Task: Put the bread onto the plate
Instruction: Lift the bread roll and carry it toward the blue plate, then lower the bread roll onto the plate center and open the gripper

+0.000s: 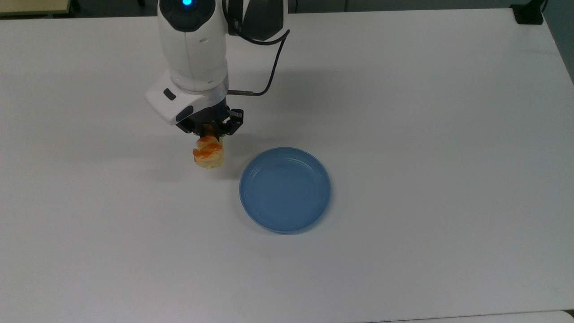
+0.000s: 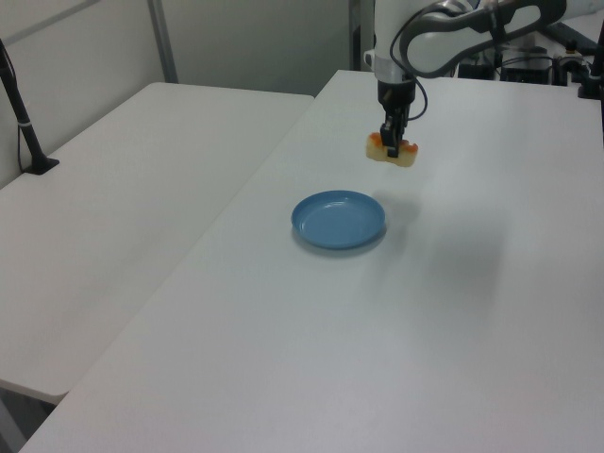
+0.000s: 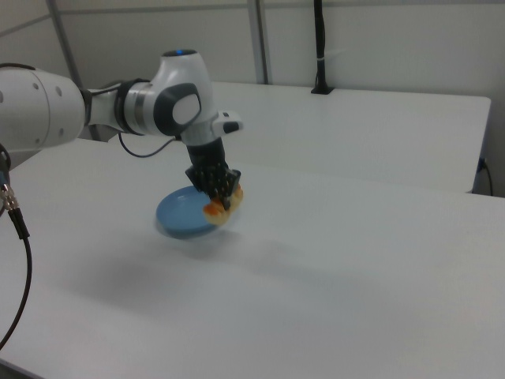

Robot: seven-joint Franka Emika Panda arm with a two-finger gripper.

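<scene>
The bread (image 1: 208,154), a pale-yellow bun with orange-brown bumps, hangs in the air above the white table, and my gripper (image 1: 210,134) is shut on it from above. In the left view the bread (image 2: 394,151) is well clear of the tabletop under the gripper (image 2: 389,140). In the right view the bread (image 3: 223,204) tilts beneath the gripper (image 3: 217,189). The light-blue plate (image 1: 285,189) lies flat on the table, to the right of and below the bread in the top view. It shows as plate (image 2: 338,219) in the left view and plate (image 3: 180,216) in the right view, partly hidden behind the bread.
A wide white table (image 1: 426,134) carries the plate. A second white table (image 2: 123,170) adjoins it on the left view's left, with a black post (image 2: 24,123) on it. The same black post (image 3: 319,47) stands at the far side in the right view.
</scene>
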